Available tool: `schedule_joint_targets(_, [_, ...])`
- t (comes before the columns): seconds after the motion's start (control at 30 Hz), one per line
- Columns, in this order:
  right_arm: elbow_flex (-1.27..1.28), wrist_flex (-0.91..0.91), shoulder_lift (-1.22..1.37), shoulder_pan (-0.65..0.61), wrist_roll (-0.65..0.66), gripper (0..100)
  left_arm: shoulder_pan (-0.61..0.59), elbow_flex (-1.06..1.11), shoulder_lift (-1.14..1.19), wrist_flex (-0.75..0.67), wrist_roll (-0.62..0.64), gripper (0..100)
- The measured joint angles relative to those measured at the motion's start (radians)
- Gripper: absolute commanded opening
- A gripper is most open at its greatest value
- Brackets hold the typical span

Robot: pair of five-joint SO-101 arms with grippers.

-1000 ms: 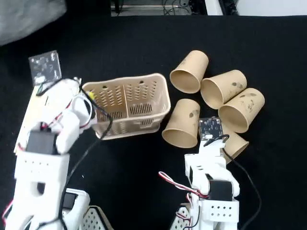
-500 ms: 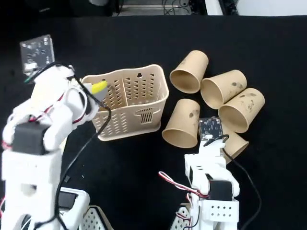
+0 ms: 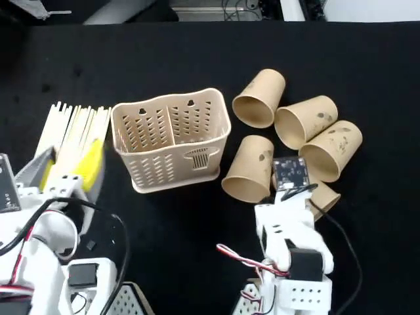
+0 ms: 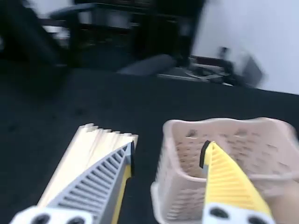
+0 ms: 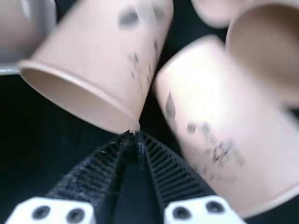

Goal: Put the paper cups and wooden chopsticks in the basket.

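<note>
A beige slotted basket [image 3: 170, 139] stands left of centre; in the left wrist view the basket [image 4: 243, 140] is just ahead. Wooden chopsticks [image 3: 69, 131] lie in a flat bundle to its left, seen again as chopsticks [image 4: 88, 142]. My left gripper [image 3: 71, 151] hangs open over the near end of the bundle, one grey finger and one yellow finger [image 4: 224, 175] apart, nothing between them. Several paper cups [image 3: 252, 167] lie on their sides right of the basket. My right gripper [image 5: 135, 137] is shut and empty, its tip at the rim of one cup [image 5: 98, 60], beside another cup [image 5: 219, 135].
The black tablecloth [image 3: 197, 223] is bare in front of the basket. The right arm [image 3: 289, 230] stands at the near edge below the cups. The left arm's base [image 3: 39, 262] fills the near left corner. Room clutter lies beyond the far table edge.
The left arm drew back from the basket's left wall toward the near left, uncovering the chopsticks. The basket shifted slightly and then stayed. The right arm barely moved.
</note>
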Motion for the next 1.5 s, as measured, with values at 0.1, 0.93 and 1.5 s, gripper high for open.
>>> schedule_joint_targets(0.1, [-0.04, -0.031, 0.0, 0.0, 0.164, 22.3, -0.127, 0.157, -0.071, -0.066, -0.002, 25])
schedule_joint_targets(0.93, [-0.005, -0.224, 0.02, -0.293, 0.632, 33.9, -0.37, 1.215, -0.512, -0.353, -0.178, 25])
schedule_joint_targets(1.5, [0.054, -0.45, 0.006, -0.17, 0.694, 1.1, -0.361, 1.336, -0.512, -0.45, -0.18, 25])
